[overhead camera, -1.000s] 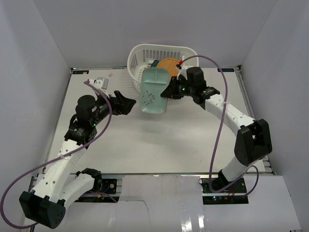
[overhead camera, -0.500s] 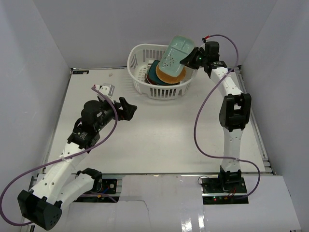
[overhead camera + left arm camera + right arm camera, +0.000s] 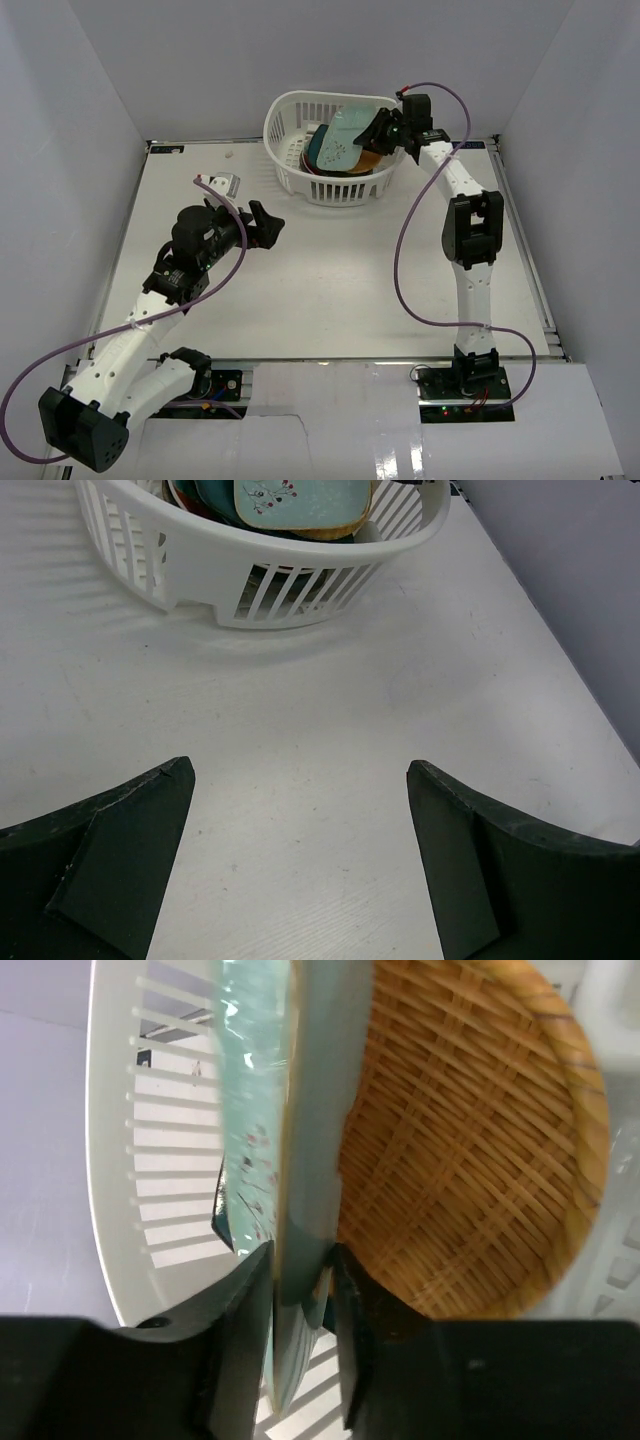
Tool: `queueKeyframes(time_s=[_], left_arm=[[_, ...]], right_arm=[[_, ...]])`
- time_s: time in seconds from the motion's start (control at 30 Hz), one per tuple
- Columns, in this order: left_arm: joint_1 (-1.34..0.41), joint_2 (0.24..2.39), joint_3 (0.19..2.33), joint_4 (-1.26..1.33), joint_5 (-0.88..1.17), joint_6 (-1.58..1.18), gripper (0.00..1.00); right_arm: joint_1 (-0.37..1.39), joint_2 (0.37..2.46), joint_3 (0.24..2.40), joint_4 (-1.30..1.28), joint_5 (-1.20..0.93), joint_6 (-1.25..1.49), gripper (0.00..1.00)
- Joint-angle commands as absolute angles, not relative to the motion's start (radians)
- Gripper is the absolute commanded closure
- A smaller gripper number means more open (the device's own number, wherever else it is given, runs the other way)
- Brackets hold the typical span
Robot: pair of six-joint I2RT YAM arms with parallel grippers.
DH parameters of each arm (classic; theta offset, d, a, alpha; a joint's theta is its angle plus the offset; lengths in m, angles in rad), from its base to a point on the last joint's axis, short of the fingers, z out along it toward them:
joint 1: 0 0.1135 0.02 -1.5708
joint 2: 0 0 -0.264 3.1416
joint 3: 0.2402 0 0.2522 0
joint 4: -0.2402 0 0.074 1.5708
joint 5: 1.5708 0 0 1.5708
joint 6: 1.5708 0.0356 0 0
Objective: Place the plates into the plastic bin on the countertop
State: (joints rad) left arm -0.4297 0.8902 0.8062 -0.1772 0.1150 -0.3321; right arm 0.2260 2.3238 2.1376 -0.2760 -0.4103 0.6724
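The white plastic bin (image 3: 300,175) stands at the far middle of the countertop (image 3: 330,270). My right gripper (image 3: 383,131) reaches in over its right rim, opening around the pale green oblong plate (image 3: 338,140), which is tilted over the stacked plates. In the right wrist view the plate (image 3: 305,1110) is edge-on between the jaws of the gripper (image 3: 300,1290), with the orange woven plate (image 3: 470,1130) under it and the bin wall (image 3: 150,1140) beyond. My left gripper (image 3: 268,224) is open and empty above the countertop, short of the bin. Its view shows the bin (image 3: 200,560) and the plate (image 3: 300,500).
Pale grey walls close in the countertop on three sides, and the bin's far rim is near the back wall. Dark teal and red plate edges (image 3: 312,163) show low in the stack. The right arm (image 3: 468,230) stretches along the right side.
My right gripper has swung the pale green plate from the countertop in front of the bin up over its rim and lowered it in. The left arm has barely shifted.
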Motion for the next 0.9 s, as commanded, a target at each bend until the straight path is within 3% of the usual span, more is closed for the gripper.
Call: queueKeyframes(time_s=[0.0,0.2,0.33,0.5,0.53,0.6,0.77,0.87], left_arm=[[-0.436,0.887,0.799,-0.169,0.106,-0.322,0.02],[-0.436,0.888,0.796,-0.166,0.104,-0.322,0.02],[-0.437,0.884,0.798,-0.166,0.098,-0.324,0.02],[-0.436,0.876,0.796,-0.167,0.072,-0.319,0.02],[-0.436,0.873,0.796,-0.169,0.066,-0.318,0.02],[-0.436,0.871,0.796,-0.170,0.046,-0.316,0.02],[-0.434,0.870,0.795,-0.173,0.015,-0.313,0.02],[-0.436,0.865,0.788,-0.163,0.015,-0.314,0.02]], right_arm=[[0.256,2.270,2.169,-0.219,-0.410,0.628,0.59],[0.270,2.200,2.117,-0.256,-0.284,0.542,0.31],[0.282,2.125,2.043,-0.253,-0.190,0.497,0.23],[0.290,1.999,1.913,-0.169,-0.146,0.457,0.02],[0.290,1.979,1.908,-0.169,-0.147,0.450,0.01],[0.290,1.961,1.904,-0.173,-0.173,0.431,0.10],[0.290,1.838,1.804,-0.178,-0.224,0.397,0.10],[0.296,1.692,1.623,-0.135,-0.256,0.361,0.09]])
